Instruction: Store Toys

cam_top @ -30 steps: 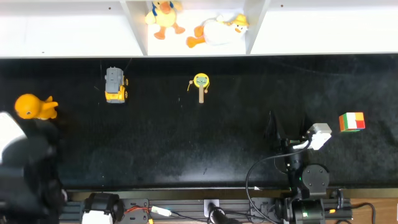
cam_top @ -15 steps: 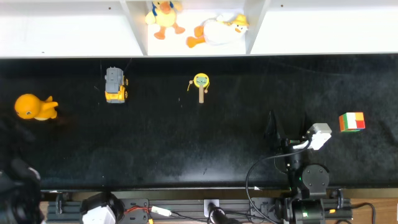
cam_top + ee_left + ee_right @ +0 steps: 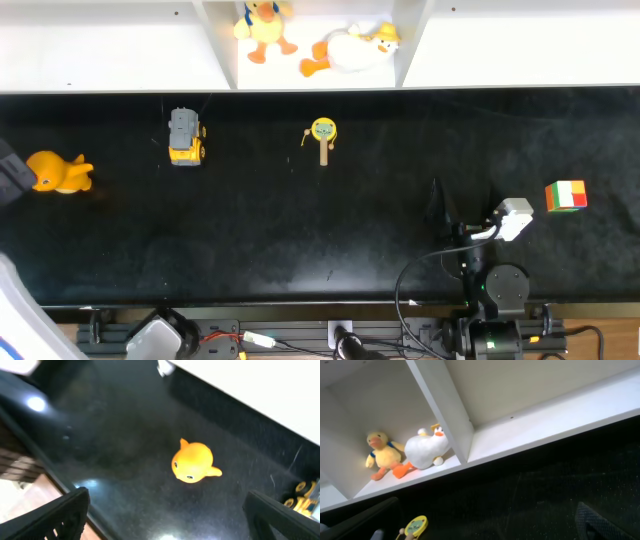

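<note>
A black desk runs below a white shelf. An orange bath toy sits on the desk near its left end, well apart from the shelf. The left claw hangs above the toy with its fingers spread wide, gripping nothing. The right claw is also spread and empty, and faces the shelf compartment that holds two plush ducks.

The likely risk is that the toy looks round and smooth. Fingers closing off-centre could squeeze it out sideways and send it rolling toward the desk's edge. A yellow truck stands between the toy and the compartment and could be knocked during a low carry.
</note>
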Robot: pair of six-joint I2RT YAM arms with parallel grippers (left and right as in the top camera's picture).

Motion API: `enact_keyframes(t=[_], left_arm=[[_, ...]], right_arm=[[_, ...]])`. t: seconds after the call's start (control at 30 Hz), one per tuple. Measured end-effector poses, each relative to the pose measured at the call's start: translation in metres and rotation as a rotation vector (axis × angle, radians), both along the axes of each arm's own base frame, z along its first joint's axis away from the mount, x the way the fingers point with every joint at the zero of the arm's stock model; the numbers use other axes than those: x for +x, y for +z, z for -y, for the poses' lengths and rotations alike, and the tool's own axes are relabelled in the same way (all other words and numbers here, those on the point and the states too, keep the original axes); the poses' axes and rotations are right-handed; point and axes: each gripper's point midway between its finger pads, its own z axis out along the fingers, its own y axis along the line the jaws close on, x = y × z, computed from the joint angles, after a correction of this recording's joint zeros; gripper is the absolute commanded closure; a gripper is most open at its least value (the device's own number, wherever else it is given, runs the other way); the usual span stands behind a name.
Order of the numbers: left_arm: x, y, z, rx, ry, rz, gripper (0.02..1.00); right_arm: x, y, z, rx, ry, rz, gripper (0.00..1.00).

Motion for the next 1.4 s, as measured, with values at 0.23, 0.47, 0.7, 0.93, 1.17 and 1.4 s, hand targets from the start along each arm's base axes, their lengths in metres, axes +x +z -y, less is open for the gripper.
enact_keyframes(t=[0.23, 0.47, 0.7, 0.93, 1.17, 1.4], left_arm=[[0.036, -0.06, -0.01, -0.14, -0.134, -0.11, 0.023], [0.055, -0.104, -0.014, -0.23, -0.21, -0.172, 0.02], [0.062, -0.129, -0.02, -0.207, -0.244, -0.154, 0.023], [0.053, -0.163, -0.014, -0.252, -0.247, -0.154, 0.02], [0.063, -0.176, -0.019, -0.214, -0.262, -0.094, 0.071], [0.065, -0.183, -0.017, -0.211, -0.272, -0.074, 0.242]], right_arm=[[0.0, 0.0, 0.0, 0.0, 0.0, 0.0, 0.005], [0.0, 0.0, 0.0, 0.0, 0.0, 0.0, 0.005], [0.0, 0.0, 0.0, 0.0, 0.0, 0.0, 0.005], [0.0, 0.0, 0.0, 0.0, 0.0, 0.0, 0.005], [0.0, 0.0, 0.0, 0.0, 0.0, 0.0, 0.005], [0.0, 0.0, 0.0, 0.0, 0.0, 0.0, 0.005]])
